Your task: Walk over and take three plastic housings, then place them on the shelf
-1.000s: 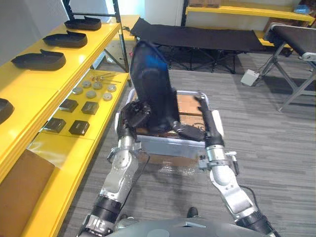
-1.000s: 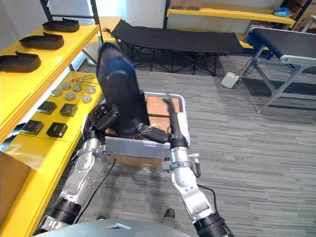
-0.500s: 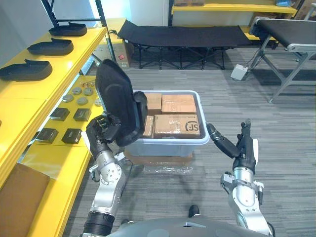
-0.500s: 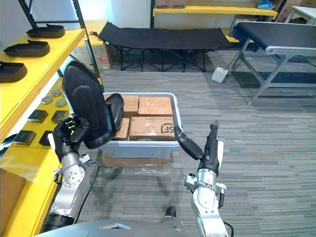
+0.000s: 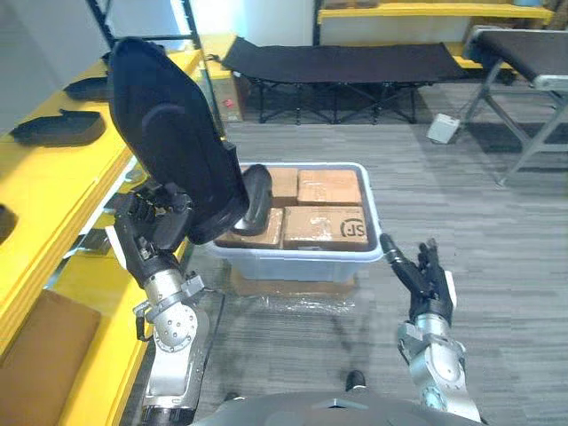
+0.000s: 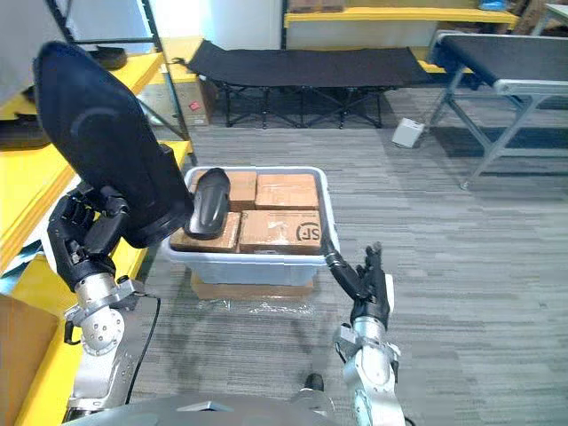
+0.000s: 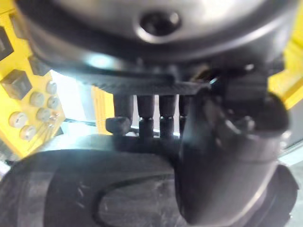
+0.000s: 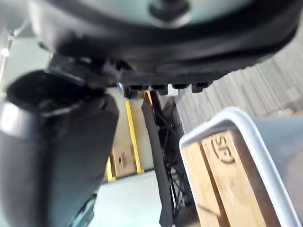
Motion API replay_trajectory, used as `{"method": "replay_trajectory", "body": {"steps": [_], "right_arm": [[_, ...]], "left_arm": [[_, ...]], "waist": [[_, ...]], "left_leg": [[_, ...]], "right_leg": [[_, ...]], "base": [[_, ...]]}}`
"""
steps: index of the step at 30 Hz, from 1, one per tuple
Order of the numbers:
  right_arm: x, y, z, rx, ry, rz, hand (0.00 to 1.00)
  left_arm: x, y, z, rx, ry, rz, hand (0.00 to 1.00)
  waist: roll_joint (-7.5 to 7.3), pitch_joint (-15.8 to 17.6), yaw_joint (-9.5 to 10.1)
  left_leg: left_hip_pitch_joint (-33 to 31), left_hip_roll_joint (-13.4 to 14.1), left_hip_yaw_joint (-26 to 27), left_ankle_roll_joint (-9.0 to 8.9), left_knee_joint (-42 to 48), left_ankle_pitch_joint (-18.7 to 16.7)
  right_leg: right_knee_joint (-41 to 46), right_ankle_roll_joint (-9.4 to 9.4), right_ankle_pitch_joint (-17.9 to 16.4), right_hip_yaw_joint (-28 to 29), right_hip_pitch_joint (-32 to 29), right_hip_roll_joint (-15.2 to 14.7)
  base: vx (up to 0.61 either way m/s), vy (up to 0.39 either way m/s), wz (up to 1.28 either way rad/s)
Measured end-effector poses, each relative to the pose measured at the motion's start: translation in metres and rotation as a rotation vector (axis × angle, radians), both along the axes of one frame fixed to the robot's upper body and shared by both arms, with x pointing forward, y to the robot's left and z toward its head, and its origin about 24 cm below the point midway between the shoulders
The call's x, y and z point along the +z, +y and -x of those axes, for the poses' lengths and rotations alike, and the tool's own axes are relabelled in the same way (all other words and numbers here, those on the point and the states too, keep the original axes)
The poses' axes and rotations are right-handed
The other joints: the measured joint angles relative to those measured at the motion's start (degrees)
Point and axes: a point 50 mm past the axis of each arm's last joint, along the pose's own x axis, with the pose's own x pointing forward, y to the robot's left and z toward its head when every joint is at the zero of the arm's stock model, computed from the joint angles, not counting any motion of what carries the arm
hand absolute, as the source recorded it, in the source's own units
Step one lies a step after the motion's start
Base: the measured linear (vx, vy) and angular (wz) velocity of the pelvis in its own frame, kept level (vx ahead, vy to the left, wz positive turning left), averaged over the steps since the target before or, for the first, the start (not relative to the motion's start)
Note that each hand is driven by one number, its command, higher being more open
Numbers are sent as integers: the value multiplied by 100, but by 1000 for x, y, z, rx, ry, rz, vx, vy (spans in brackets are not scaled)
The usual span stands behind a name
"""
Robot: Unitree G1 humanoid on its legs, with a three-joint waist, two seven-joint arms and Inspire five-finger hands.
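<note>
- Above the left side of the grey bin (image 5: 302,257), a large black plastic housing (image 5: 173,142) is held up, tilted. The left hand (image 5: 153,232) has its fingers curled round the lower edge.
- A second housing (image 5: 256,197) rests on cardboard boxes (image 5: 324,226) inside the bin.
- The right hand (image 5: 426,282) hovers near the bin's front right corner, fingers straight, holding nothing.
- Another housing (image 5: 58,129) lies on the yellow shelf (image 5: 62,177).

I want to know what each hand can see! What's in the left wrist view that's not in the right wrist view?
Left wrist view: the left hand curled round the black plastic housing, with small round parts on the yellow shelf beyond. Right wrist view: the open right hand, the rim of the white bin, a cardboard box and a black cot. Shared: a dark robot hand seen up close.
</note>
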Motion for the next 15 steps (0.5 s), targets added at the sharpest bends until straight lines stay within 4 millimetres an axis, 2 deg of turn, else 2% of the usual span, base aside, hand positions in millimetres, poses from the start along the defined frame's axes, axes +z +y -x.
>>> {"method": "replay_trajectory", "body": {"steps": [2, 5, 6, 7, 8, 9, 10, 11, 13, 15], "right_arm": [[1, 16, -13, 106, -15, 22, 100], [3, 29, -24, 200, -29, 53, 100], [5, 33, -27, 218, -42, 84, 100], [6, 31, -28, 215, -46, 123, 100], [7, 29, -28, 213, -46, 139, 100], [9, 26, -30, 217, -53, 160, 100], [10, 25, -31, 218, -56, 164, 100], [11, 26, -33, 221, -65, 165, 100], [15, 30, -37, 225, -91, 151, 100], [17, 34, -39, 222, -106, 132, 100]], "left_arm": [[4, 9, 11, 43, -14, 3, 0], [4, 20, 23, 69, -47, 84, 0], [2, 24, 28, 73, -54, 102, 0], [1, 26, 29, 47, -59, 111, 0], [0, 26, 30, 35, -65, 113, 0], [-1, 27, 34, 23, -77, 127, 0], [-1, 27, 36, 23, -78, 128, 0], [-3, 31, 42, 30, -89, 141, 0], [-2, 35, 48, 47, -103, 147, 0], [0, 35, 50, 19, -117, 152, 0]], "waist": [[47, -1, 211], [64, 7, 438], [56, 16, 436], [50, 49, 398], [63, 79, 438], [82, 129, 469], [86, 130, 471], [93, 134, 520], [33, 173, 628], [-20, 226, 639]], "left_leg": [[-192, 0, -411, 34, 40, 40], [-466, -1, -716, 134, 121, 107], [-631, 40, -539, 406, 128, 118], [-742, 213, 84, 575, 238, 201], [-785, 283, 307, 626, 301, 241], [-819, 374, 717, 587, 429, 299], [-824, 383, 842, 550, 448, 367], [-824, 327, 871, 511, 449, 487], [-818, 192, 859, 518, 433, 506], [-806, 134, 879, 524, 421, 510]], "right_leg": [[1, 6, -47, -386, 125, 1], [4, 25, -118, -943, 329, -10], [5, 57, -178, -1414, 510, -36], [75, 122, -274, -2054, 775, -67], [165, 159, -346, -2252, 851, -99], [376, 254, -532, -2594, 983, -204], [494, 303, -622, -2713, 1034, -267], [696, 349, -748, -2820, 1093, -397], [810, 393, -796, -2827, 1087, -554], [826, 405, -792, -2820, 1081, -618]], "base": [[8, -13, 86], [-2, -19, 109], [25, 8, 224], [46, 35, 238], [53, 106, 230], [31, 122, 136], [52, 173, 132], [71, 171, 68], [76, 157, 26], [49, 89, 0]]}}
